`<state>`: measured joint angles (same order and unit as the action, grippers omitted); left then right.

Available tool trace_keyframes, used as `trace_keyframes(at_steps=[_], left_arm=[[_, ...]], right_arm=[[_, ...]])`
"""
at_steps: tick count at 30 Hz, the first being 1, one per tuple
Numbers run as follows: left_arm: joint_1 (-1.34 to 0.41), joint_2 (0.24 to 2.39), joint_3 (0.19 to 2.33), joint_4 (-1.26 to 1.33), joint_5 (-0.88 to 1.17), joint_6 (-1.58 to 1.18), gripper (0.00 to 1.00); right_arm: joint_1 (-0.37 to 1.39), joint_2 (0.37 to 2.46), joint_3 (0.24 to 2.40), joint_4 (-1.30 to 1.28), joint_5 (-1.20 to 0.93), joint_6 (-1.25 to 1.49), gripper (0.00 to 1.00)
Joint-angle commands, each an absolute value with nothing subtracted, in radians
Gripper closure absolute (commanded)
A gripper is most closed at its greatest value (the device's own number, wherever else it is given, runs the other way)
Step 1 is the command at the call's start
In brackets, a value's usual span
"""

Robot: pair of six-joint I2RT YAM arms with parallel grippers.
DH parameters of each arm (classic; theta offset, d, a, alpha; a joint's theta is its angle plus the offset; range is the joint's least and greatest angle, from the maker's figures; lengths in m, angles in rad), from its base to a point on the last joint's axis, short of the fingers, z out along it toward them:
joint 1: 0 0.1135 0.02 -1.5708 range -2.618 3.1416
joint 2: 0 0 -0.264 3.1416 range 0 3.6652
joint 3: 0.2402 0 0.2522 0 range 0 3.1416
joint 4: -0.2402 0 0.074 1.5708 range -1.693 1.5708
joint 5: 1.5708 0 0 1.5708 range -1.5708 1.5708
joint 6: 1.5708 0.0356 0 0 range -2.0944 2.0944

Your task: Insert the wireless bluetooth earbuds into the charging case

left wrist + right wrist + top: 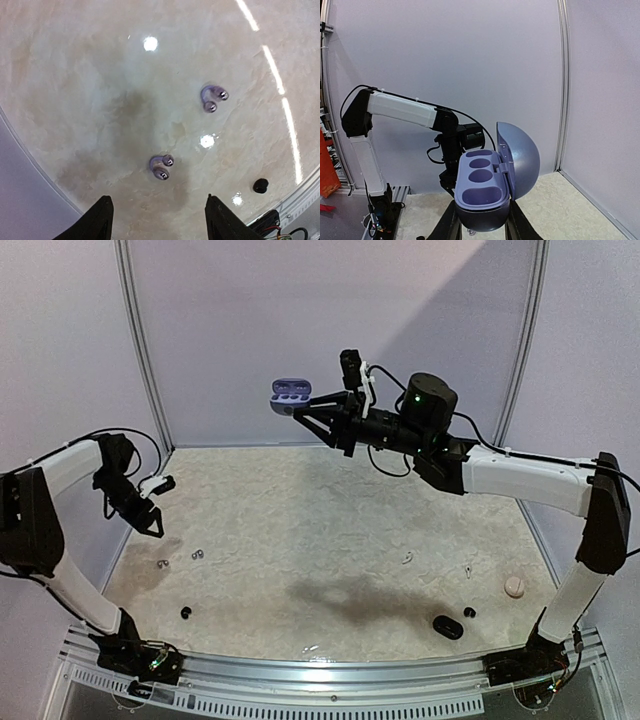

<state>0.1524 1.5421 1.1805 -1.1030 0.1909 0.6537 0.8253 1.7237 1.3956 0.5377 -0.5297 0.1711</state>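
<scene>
The right end effector (480,226) grips the open charging case (482,192) aloft, wells empty, while the left end effector (157,220), jaws apart and empty, hovers over two lilac earbuds (161,166) on the desk (75,75), so both insertions remain.

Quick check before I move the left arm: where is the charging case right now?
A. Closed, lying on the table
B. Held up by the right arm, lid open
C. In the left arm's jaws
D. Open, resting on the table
B: the right gripper holds the charging case well above the table, its jaws clamped on the base, with the lid hinged open and the wells empty.
</scene>
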Motion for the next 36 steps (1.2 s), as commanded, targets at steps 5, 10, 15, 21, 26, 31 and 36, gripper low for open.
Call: trace_keyframes(at_steps=[5, 10, 15, 21, 26, 31, 36], left_arm=[[0.178, 1.729, 1.242, -1.146, 0.1, 0.567, 0.49], [0.178, 1.803, 1.214, -1.138, 0.086, 0.569, 0.53], [0.178, 1.843, 1.202, -1.124, 0.116, 0.558, 0.56], [0.178, 1.853, 1.172, -1.103, 0.12, 0.567, 0.63], [0.176, 1.872, 1.156, -1.085, 0.139, 0.553, 0.66], [0.176, 1.87, 1.136, -1.075, 0.136, 0.559, 0.67], [0.176, 1.844, 1.092, -1.068, 0.141, 0.57, 0.69]], right_arm=[[0.82, 1.74, 1.394, 0.527, -0.515, 0.164, 1.0], [0.82, 1.732, 1.379, 0.531, -0.502, 0.167, 1.0], [0.819, 1.736, 1.382, 0.534, -0.499, 0.172, 1.0], [0.818, 1.737, 1.379, 0.531, -0.493, 0.172, 1.0], [0.819, 1.741, 1.379, 0.538, -0.491, 0.175, 1.0], [0.819, 1.742, 1.378, 0.533, -0.492, 0.176, 1.0], [0.819, 1.737, 1.372, 0.531, -0.488, 0.178, 1.0]])
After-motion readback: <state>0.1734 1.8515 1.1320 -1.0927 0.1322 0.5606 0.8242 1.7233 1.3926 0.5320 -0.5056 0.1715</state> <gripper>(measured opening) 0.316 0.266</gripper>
